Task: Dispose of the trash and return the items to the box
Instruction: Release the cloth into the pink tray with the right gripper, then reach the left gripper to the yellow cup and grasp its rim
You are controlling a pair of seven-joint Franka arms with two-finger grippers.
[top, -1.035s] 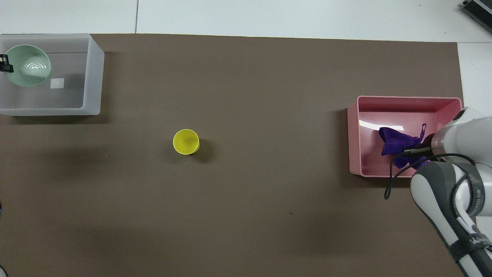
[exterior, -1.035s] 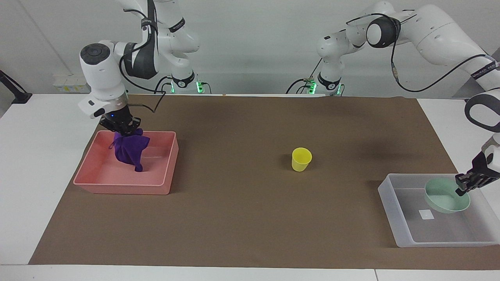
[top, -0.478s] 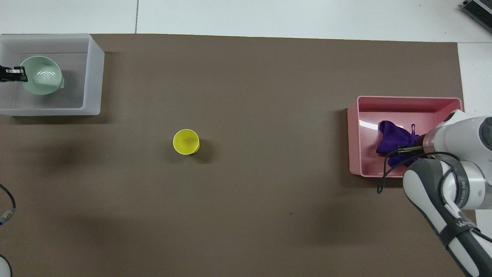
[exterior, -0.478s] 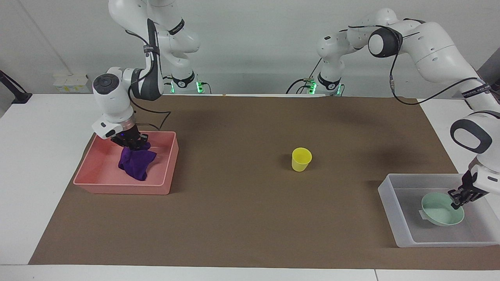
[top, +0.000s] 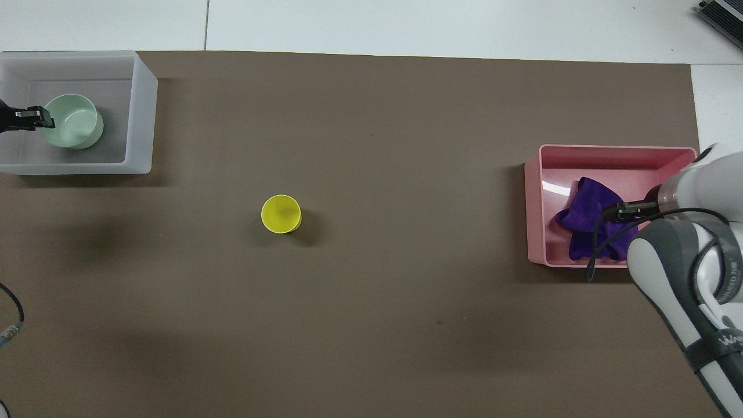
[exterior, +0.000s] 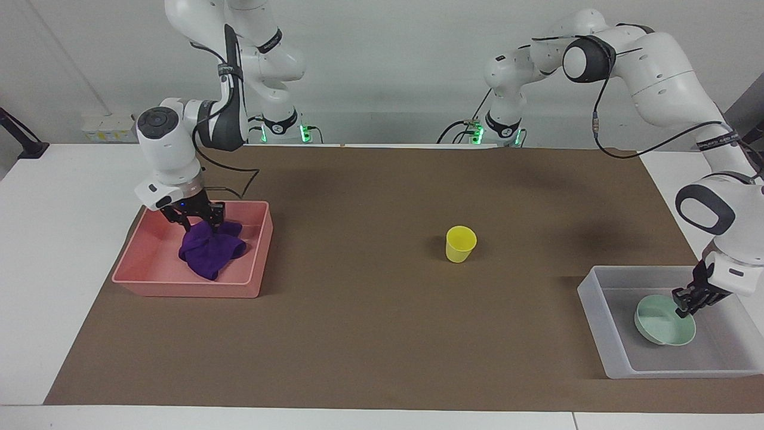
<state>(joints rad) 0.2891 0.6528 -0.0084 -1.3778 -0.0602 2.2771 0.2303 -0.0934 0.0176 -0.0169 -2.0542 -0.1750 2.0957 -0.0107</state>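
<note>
1. Purple cloth (exterior: pixel 210 255), the trash, lies slumped on the floor of the pink tray (exterior: pixel 140 266), at nine o'clock on the brown mat (exterior: pixel 358 334) in the facing view. My right gripper (exterior: pixel 200 218) stands just above the heap with its jaws parted, gripping nothing.
2. Mint-green bowl (exterior: pixel 662 322) sits inside the translucent box (exterior: pixel 600 322), at four o'clock on the mat. My left gripper (exterior: pixel 686 306) is at the bowl's rim, on its three o'clock side. I cannot tell whether it has let go.
3. Yellow cup (exterior: pixel 461 243) stands upright on the mat, a little toward three o'clock of centre and well apart from both containers. It is the one item not yet boxed.
4. Step in hand, as I judge it: release and withdraw.
   - I would lift the right gripper straight up, so that no fold snags and drags the cloth back over the tray wall.
   - I would open the left gripper fully before rising, since a half-open gripper could tip the bowl or shift the light box.
5. Change from one second ago:
   - The cloth then hung from the closed right gripper above the tray.
   - The bowl was held higher and tilted, with the box's white square mark showing. The bowl now covers that mark.
   - The cup has not moved.
</note>
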